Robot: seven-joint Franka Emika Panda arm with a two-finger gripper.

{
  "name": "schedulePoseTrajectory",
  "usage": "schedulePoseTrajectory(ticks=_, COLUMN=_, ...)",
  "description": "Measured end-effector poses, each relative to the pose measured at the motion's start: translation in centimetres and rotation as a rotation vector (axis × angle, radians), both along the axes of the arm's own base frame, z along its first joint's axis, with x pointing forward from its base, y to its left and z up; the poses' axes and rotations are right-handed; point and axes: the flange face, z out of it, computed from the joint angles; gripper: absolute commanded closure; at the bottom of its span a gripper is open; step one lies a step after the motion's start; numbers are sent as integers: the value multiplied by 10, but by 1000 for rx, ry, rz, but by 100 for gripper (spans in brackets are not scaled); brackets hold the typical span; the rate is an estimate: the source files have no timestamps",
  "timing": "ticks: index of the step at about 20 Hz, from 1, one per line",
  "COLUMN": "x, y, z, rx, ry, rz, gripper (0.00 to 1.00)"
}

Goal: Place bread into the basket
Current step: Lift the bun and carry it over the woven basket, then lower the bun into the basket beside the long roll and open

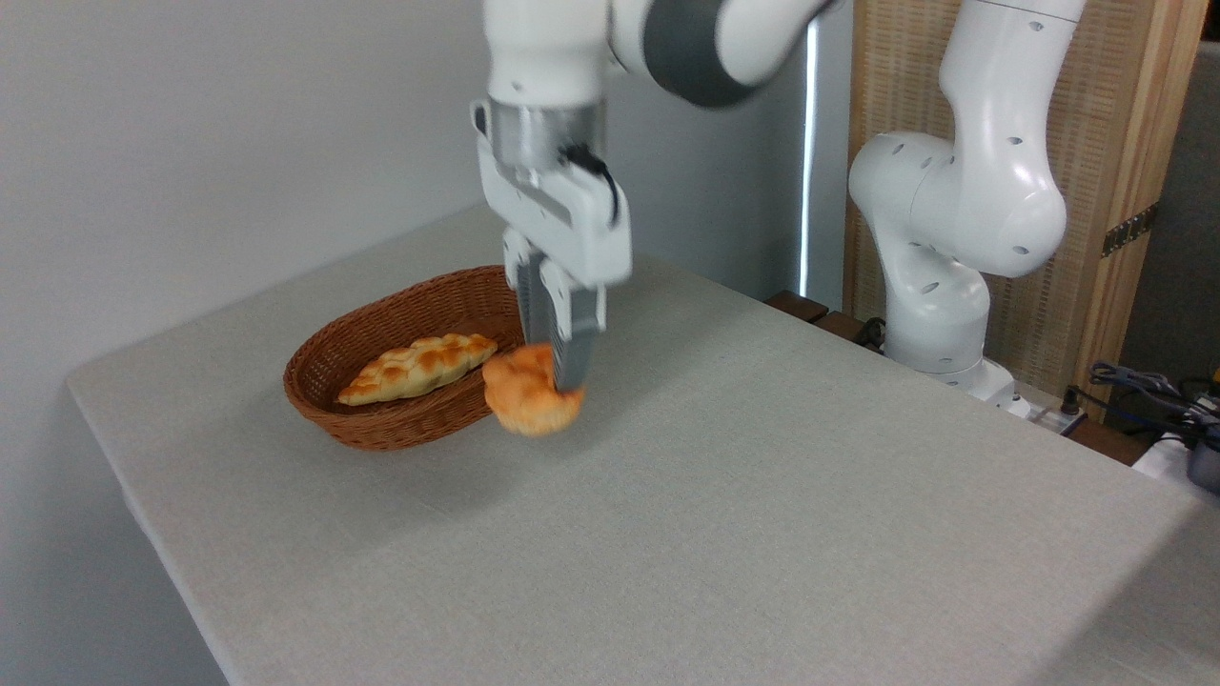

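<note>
The bread [527,395], a small round orange-golden bun, hangs just right of the basket's near-right rim, with my gripper [558,367] shut on its top from above. It looks slightly blurred and lifted off the cloth, with a faint shadow under it. The basket [376,424] is an oval reddish-brown wicker one at the left-centre of the table, directly left of the bun.
A long braided golden loaf [416,367] lies inside the basket. The table has a grey-beige cloth [724,495]; its left edge is close to the basket. The arm's white base [939,286] stands at the back right, with cables [1144,391] at the far right.
</note>
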Motion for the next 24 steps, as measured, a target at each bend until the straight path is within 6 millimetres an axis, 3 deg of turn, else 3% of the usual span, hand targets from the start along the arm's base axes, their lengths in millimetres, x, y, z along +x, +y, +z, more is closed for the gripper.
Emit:
schedulePoseTrajectory(ticks=6, x=-32, y=-110, z=6, rx=-5, ry=16, rz=91, gripper=51)
schedulePoseTrajectory(ticks=12, x=-62, y=-173, z=10, rx=-41, ry=22, rz=187, gripper=44)
schedulePoseTrajectory(ticks=16, x=-72, y=-191, z=5, rx=-88, ry=65, rz=206, gripper=44)
schedulePoseTrajectory(ticks=18, x=-74, y=-197, z=3, rx=-112, ry=85, rz=208, gripper=26)
schedulePoseTrajectory(ticks=24, x=-66, y=-202, z=-13, rx=-133, ry=118, rz=217, gripper=11)
